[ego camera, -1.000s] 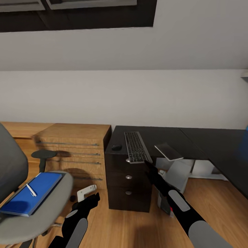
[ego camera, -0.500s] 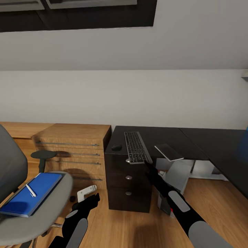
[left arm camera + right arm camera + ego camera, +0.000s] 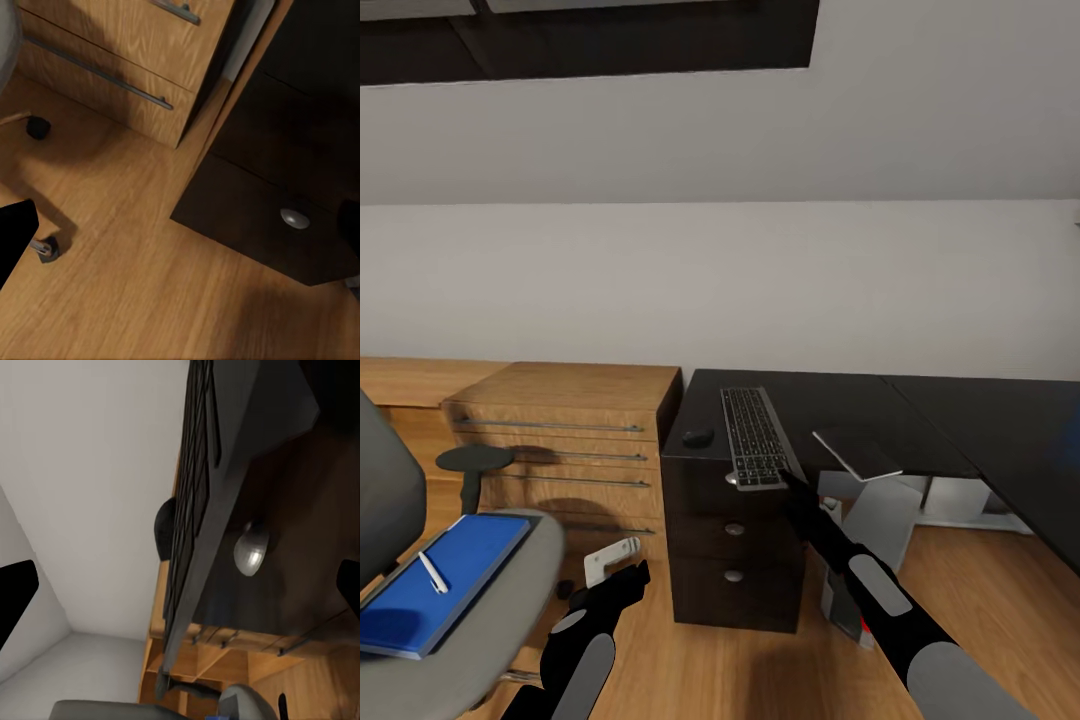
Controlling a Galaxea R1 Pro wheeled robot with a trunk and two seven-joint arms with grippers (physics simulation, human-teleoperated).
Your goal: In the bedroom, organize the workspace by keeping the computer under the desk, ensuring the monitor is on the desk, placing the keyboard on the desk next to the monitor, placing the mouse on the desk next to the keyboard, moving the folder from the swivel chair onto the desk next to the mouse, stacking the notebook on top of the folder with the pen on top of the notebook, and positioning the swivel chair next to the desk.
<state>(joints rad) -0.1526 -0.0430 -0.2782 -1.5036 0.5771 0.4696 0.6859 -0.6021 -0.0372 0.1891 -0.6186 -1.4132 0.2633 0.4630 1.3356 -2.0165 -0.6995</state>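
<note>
The keyboard (image 3: 752, 450) lies lengthwise on the left end of the black desk (image 3: 860, 395), its near end at the front edge; the right wrist view catches it edge-on (image 3: 196, 472). The dark mouse (image 3: 698, 438) sits just left of it. A thin dark notebook (image 3: 857, 452) overhangs the desk's front edge. My right gripper (image 3: 790, 482) is open just below the keyboard's near end. The blue folder (image 3: 445, 580) rests on the swivel chair (image 3: 510, 590) with the white pen (image 3: 432, 572) on it. My left gripper (image 3: 628, 578) hangs open, low over the floor. My right arm partly hides the grey computer (image 3: 834, 598).
A light wooden drawer chest (image 3: 560, 430) stands against the wall left of the desk's dark drawer unit (image 3: 730, 560). The chair's pale base leg (image 3: 610, 557) and a caster (image 3: 567, 578) lie on the wood floor near my left gripper. The desk's white leg (image 3: 880, 510) stands behind the computer.
The whole view has shifted slightly, as if the camera has drawn closer: the chair has slid toward the left edge. Both arms keep the same pose.
</note>
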